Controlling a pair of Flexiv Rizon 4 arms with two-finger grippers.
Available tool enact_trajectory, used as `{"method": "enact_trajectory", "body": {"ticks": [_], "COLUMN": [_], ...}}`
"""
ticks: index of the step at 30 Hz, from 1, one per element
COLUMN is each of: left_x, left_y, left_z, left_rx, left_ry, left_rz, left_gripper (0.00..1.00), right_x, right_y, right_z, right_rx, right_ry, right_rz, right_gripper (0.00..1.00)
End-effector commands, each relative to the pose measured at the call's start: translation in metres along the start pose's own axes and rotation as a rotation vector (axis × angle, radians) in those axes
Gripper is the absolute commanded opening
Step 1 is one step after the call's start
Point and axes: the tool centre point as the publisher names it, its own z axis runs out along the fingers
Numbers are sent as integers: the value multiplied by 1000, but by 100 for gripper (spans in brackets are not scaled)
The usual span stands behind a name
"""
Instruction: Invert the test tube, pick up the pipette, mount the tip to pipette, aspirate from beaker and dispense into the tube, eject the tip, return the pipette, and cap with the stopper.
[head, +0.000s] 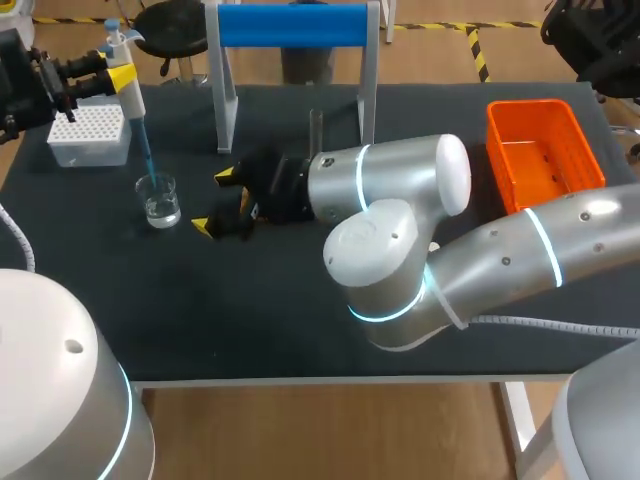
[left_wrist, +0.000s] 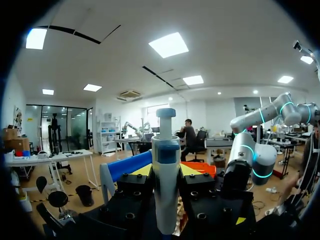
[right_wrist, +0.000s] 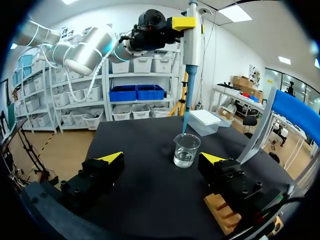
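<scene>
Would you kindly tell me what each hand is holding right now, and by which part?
The left hand grips the pipette by the upper part of its white body. The right hand is open and holds nothing.

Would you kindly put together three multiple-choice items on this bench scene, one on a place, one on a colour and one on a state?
1. Where does the blue tip of the pipette end?
A. At the mouth of the beaker
B. Inside a red cup
C. In a bottle

2. What colour is the basket?
A. Green
B. Orange
C. White

3. How is the right gripper?
A. Shut on the beaker
B. Shut on a sponge
C. Open, nothing between its fingers

Answers:
1 A: in the right wrist view the tip hangs straight down to the beaker's rim.
2 B: the head view shows it bright orange.
3 C: the yellow-tipped fingers stand wide apart, with the beaker ahead of them and untouched.
</scene>
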Motion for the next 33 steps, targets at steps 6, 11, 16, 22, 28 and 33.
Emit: {"method": "enact_trajectory", "body": {"ticks": [6, 11, 16, 22, 28, 33], "left_x": [1, 1, 1, 1, 1, 1], "left_y": [0, 0, 0, 0, 0, 0], "left_z": [0, 0, 0, 0, 0, 0], "left_rx": [0, 0, 0, 0, 0, 0], "left_ry": [-2, -2, -2, -2, -2, -2], "left_rz": [1, 1, 1, 1, 1, 1], "left_gripper": [0, 0, 0, 0, 0, 0], "right_x": [7, 8, 8, 8, 8, 8], "right_y": [-8, -9, -10, -10, -10, -10], "right_z": [9, 10, 9, 9, 9, 9], "right_rx": [17, 32, 37, 37, 37, 37], "right_ry": [-22, -23, -26, -26, -26, -26], "right_rz": [-1, -12, -13, -13, -13, -13], "right_gripper": [100, 100, 100, 100, 100, 100]}}
